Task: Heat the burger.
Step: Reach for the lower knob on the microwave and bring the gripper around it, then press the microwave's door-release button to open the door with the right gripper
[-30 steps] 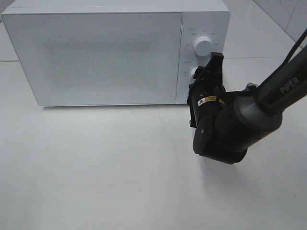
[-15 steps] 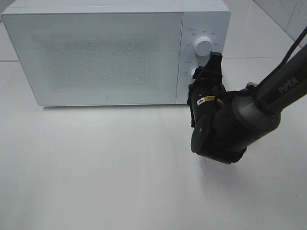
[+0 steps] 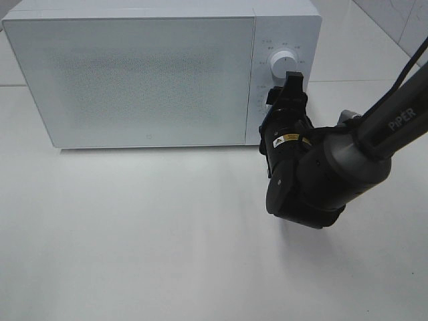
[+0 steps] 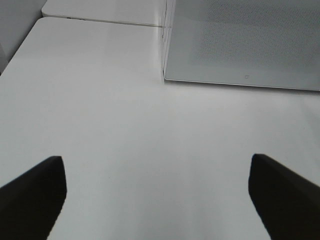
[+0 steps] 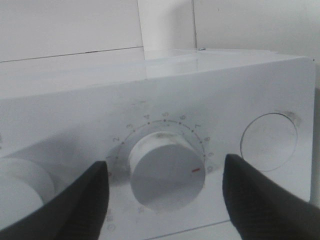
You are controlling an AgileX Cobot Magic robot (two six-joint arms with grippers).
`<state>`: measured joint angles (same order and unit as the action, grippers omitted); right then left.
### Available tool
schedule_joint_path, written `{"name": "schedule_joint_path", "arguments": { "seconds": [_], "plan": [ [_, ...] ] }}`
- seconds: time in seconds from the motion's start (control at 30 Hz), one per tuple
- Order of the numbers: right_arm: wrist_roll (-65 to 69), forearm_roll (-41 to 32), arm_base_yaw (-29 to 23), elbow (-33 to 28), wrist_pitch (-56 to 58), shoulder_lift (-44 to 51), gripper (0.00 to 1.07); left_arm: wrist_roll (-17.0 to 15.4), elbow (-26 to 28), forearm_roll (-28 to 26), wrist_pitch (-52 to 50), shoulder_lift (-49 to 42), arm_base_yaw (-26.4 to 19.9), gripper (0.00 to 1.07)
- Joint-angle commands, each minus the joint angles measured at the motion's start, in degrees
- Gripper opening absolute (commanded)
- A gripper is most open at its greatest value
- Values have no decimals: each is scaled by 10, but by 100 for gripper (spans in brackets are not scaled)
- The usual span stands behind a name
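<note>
The burger is out of view. The white microwave (image 3: 147,73) stands at the back of the table with its door shut. My right gripper (image 3: 281,93) is at the control panel, covering the lower knob in the exterior high view. In the right wrist view its two dark fingers (image 5: 75,205) stand on either side of that white knob (image 5: 167,172), with a gap on each side, so it is open around the knob. The knob's red mark points toward the right finger. My left gripper (image 4: 157,200) is open over bare table, holding nothing.
The upper knob (image 3: 283,65) sits just above my right gripper. A round button (image 5: 268,141) lies beside the lower knob. The microwave's front corner (image 4: 165,77) shows in the left wrist view. The white table (image 3: 134,234) spreads in front.
The right gripper's jaws have spread apart from the lower knob. Its fingers shifted slightly left and now cover the knob in the exterior high view. The left arm is unchanged.
</note>
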<state>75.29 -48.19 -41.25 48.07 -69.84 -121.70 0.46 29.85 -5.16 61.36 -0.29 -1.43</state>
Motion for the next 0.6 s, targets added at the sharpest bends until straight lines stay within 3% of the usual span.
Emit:
{"name": "schedule_joint_path", "arguments": {
  "seconds": [0.03,0.3,0.6],
  "plan": [
    [-13,14,-3,-2,-36,13,62,-5,-2,-4,1,-11,-2,91],
    [-60,51,-3,-64,-14,61,62,-5,-2,-4,1,-11,-2,91],
    [-175,62,-2,-143,113,150,62,-5,-2,-4,1,-11,-2,91]
  ]
}}
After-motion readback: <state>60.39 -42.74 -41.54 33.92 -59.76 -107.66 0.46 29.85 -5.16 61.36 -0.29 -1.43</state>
